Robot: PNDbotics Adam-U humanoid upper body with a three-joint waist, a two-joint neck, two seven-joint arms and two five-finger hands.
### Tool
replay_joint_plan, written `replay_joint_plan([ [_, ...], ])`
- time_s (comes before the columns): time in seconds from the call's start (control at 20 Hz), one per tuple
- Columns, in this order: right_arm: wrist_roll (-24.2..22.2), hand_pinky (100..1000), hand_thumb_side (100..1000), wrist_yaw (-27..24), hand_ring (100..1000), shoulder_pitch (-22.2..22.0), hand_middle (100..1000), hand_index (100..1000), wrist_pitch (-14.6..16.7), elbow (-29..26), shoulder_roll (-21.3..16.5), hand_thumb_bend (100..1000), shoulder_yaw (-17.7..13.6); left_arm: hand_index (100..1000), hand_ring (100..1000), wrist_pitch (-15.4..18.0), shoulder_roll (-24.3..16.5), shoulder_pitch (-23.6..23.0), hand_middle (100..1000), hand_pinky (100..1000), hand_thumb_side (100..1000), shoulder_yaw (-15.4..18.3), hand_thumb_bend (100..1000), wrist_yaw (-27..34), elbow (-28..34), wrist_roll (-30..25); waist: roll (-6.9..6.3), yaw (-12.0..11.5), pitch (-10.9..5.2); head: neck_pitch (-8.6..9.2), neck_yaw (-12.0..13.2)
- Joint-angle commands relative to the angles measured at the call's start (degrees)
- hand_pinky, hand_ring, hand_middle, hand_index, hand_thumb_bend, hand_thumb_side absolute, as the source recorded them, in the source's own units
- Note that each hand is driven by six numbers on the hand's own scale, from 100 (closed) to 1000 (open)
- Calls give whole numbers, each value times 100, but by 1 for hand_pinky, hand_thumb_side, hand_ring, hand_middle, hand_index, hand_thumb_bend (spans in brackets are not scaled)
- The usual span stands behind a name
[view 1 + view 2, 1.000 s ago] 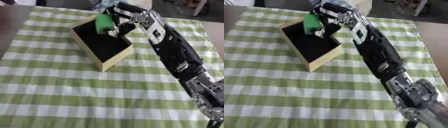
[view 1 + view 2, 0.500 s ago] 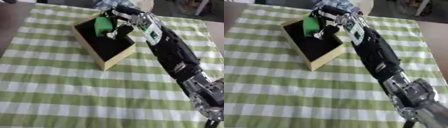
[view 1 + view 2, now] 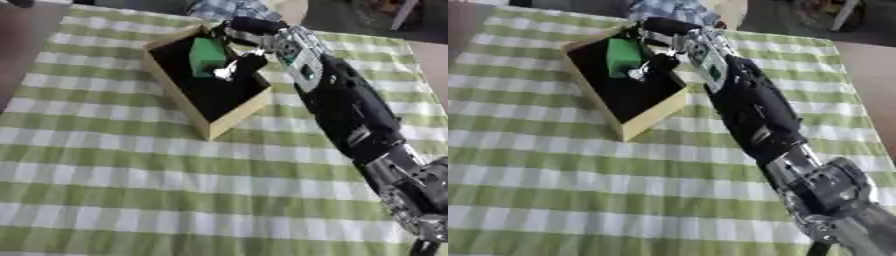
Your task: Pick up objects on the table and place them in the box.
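Note:
A shallow box (image 3: 228, 121) with pale wooden walls and a black inside lies askew on the green checked cloth. My right arm reaches in from the lower right, and my right hand (image 3: 241, 48) hangs over the box's far half. Its fingers are open beside a green block (image 3: 207, 56), which rests on the black floor of the box. The block (image 3: 624, 56) shows the same way in the right eye view. My left hand appears in neither view.
The checked cloth (image 3: 131, 190) covers the table down to the near edge. A blue-and-white patterned thing (image 3: 229, 9) lies past the table's far edge. Bare brown table top (image 3: 22, 30) shows at the upper left.
My right hand with the green block has moved a little toward the box's middle and lower over it, and has let the block go. The whole picture has shifted slightly, so the head has moved too.

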State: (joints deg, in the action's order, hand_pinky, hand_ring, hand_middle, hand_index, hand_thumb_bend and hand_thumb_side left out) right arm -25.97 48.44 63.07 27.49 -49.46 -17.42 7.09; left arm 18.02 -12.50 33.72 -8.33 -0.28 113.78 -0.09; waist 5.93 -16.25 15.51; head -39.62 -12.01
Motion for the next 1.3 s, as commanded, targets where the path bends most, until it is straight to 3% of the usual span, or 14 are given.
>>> replay_joint_plan([
  [0.05, -125, 814, 544, 154, 806, 166, 739, 875, 86, -108, -103, 288, -19, 729, 607, 2, -18, 63, 576, 531, 567, 17, 100, 16, 82, -26, -36, 3, -99, 20, 2],
  [0.7, -199, 824, 618, 125, 802, 199, 741, 884, 173, -357, -140, 321, -8, 729, 608, -5, 2, 57, 576, 531, 566, 21, 100, 23, 82, -40, -62, 54, -130, -4, 19],
  [0.85, -164, 812, 596, 57, 787, 203, 723, 874, 185, -442, -148, 282, -17, 729, 607, -17, 1, 50, 575, 530, 566, 25, 100, 15, 82, -51, -73, 66, -139, 2, 29],
  [1.3, -117, 811, 596, -515, 771, 89, 705, 868, 115, -1205, -733, 201, 9, 728, 608, -32, -32, -11, 575, 531, 566, 46, 100, -4, 82, -36, -97, 188, -232, -41, 81],
])
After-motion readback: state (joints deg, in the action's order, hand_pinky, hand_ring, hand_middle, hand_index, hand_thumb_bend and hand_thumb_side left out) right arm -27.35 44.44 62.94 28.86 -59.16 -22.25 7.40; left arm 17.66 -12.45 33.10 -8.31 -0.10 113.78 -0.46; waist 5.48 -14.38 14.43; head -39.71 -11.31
